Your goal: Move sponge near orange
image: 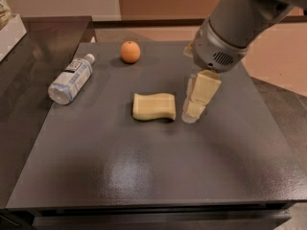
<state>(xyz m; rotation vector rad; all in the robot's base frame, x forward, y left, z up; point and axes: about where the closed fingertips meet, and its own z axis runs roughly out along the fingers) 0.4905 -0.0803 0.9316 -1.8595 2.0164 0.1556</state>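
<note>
sponge (154,107): flat on desk (144,166), just beside the end effector (191,115), on its view-left side | orange (130,51): beyond the sponge, far-left of end effector | end effector: low over desk, pointing down; fingers apart | water bottle (70,78): on its side, farthest from end effector

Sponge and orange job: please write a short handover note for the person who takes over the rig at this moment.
Gripper: low over the table, just right of the sponge, not gripping it.
Sponge: lying flat at mid-table.
Orange: near the far edge, behind and slightly left of the sponge, well apart from it.
Water bottle: lying at the left.
Done: gripper is beside the sponge.
Left: grasp the sponge, set it next to the orange, release.
</note>
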